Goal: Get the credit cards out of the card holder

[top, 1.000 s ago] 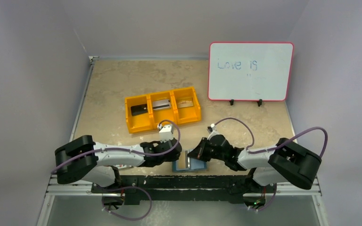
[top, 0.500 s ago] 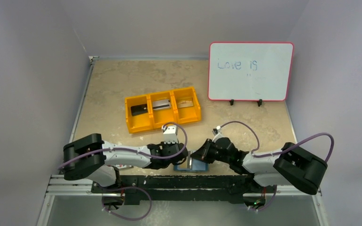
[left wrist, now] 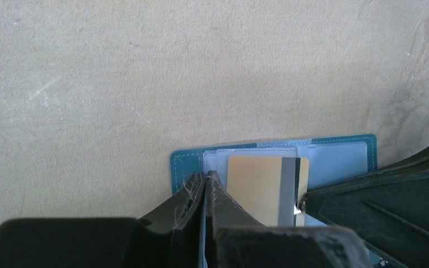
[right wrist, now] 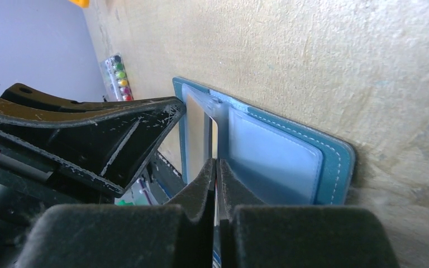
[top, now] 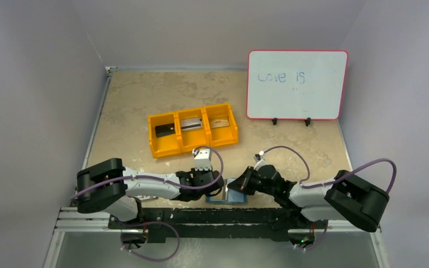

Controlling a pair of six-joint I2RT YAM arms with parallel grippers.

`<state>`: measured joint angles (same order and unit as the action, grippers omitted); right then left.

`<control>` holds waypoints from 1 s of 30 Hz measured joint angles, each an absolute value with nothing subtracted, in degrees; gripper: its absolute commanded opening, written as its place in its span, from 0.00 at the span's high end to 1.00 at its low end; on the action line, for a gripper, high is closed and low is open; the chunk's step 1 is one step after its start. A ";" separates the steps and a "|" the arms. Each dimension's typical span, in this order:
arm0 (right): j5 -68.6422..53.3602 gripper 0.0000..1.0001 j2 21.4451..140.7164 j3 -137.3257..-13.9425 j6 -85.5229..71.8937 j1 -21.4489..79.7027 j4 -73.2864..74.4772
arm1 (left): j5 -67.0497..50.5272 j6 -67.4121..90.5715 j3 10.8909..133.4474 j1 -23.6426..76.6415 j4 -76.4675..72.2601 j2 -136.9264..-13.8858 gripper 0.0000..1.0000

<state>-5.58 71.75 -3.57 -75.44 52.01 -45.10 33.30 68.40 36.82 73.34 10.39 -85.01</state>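
The teal card holder [left wrist: 183,159] lies open on the table near the front edge, between both grippers [top: 230,195]. A tan-gold credit card [left wrist: 254,187] with a grey stripe sticks partway out of its pale blue pocket. My left gripper [left wrist: 206,176] is shut on the holder's left-hand pocket flap. My right gripper [right wrist: 216,162] is shut on the thin edge of the tan card [right wrist: 196,134], its dark finger [left wrist: 380,201] meeting the card's right side. Three more credit cards, black [top: 163,129], silver [top: 190,123] and tan [top: 219,121], lie in the orange bin.
The orange three-compartment bin [top: 156,146] stands just behind the left gripper [top: 215,187]. A whiteboard [top: 296,85] on feet stands at the back right. A pack of coloured markers [right wrist: 117,78] lies near the left arm's base. The table's metal front rail runs right below the holder.
The left arm has shifted slightly at the holder and closed on its flap. The right gripper has moved slightly and is shut on the card's edge.
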 measured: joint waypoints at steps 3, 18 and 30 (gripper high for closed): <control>-5.45 1.00 69.54 -2.96 -75.66 51.64 -43.62 | 33.47 68.45 36.82 73.34 10.44 -85.01 0.98; -4.19 0.95 60.42 -1.72 -75.11 50.06 -34.92 | 33.54 68.29 36.99 73.58 10.55 -85.03 0.97; -5.63 0.72 66.32 -2.04 -75.18 50.06 -40.69 | 33.50 67.85 36.99 73.67 10.48 -84.93 0.96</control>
<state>-5.63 66.32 -2.04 -75.18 50.06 -40.69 33.50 67.85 36.99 73.67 10.48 -84.93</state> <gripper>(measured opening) 0.275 0.033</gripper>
